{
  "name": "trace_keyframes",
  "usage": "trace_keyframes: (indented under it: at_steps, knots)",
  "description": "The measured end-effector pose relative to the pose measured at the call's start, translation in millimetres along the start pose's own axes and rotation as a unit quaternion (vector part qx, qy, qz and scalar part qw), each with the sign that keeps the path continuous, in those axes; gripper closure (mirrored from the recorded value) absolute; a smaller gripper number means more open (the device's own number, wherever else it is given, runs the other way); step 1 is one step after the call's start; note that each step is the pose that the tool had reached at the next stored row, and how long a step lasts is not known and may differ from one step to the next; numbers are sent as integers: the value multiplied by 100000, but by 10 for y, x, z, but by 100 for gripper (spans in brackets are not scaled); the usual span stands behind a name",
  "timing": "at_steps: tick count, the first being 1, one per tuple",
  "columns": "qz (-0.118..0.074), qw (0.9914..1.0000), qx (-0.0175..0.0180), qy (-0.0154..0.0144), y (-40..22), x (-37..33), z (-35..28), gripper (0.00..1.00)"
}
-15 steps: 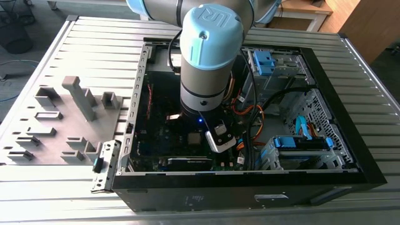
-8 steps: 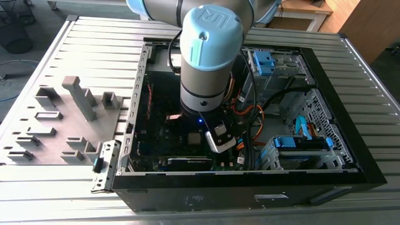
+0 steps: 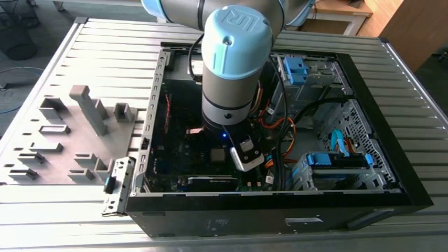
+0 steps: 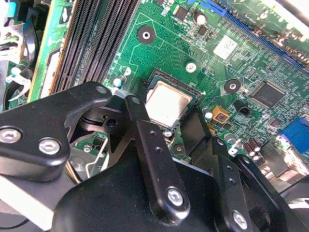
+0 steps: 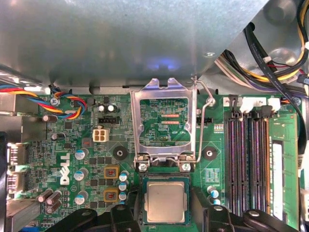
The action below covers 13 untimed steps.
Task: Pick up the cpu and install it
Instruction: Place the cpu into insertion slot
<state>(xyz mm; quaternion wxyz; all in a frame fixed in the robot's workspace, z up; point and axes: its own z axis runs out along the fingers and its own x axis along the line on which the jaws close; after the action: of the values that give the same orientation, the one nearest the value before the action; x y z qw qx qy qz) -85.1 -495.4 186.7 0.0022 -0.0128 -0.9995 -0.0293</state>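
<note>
The cpu (image 5: pixel 165 202), a small square chip with a silvery top, lies flat in the dark socket (image 5: pixel 142 193) of the green motherboard (image 5: pixel 96 159). In the second wrist view the cpu (image 4: pixel 167 100) sits between my black fingers (image 4: pixel 140 125), one on each side of the socket, with a thin gap at each edge. My gripper (image 5: pixel 166 216) hangs right over it and looks open, holding nothing. The socket's metal load plate (image 5: pixel 164 87) stands flipped up beside the chip, its lever (image 5: pixel 202 121) raised. In the exterior view my gripper (image 3: pixel 242 153) reaches down into the open computer case (image 3: pixel 364 173).
Memory slots (image 5: pixel 246 159) run beside the socket. Coloured cable bundles (image 5: pixel 270 58) and a metal wall (image 5: pixel 120 38) hang close over the board. In the exterior view, a grey tray (image 3: pixel 42 152) with plastic blocks lies on the slatted table at the view's left, and drive bays (image 3: pixel 336 168) fill the case's right.
</note>
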Motion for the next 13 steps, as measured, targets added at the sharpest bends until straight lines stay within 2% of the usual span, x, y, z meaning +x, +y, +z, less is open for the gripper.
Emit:
trace_keyframes:
  at_steps: [6, 11, 13]
  knots:
    - [-6, 100000, 1, -97, -1, 48, 1, 46]
    - [-6, 100000, -9, -112, -1, 49, -3, 46]
    - [10, 100000, 4, -87, 0, 52, -26, 46]
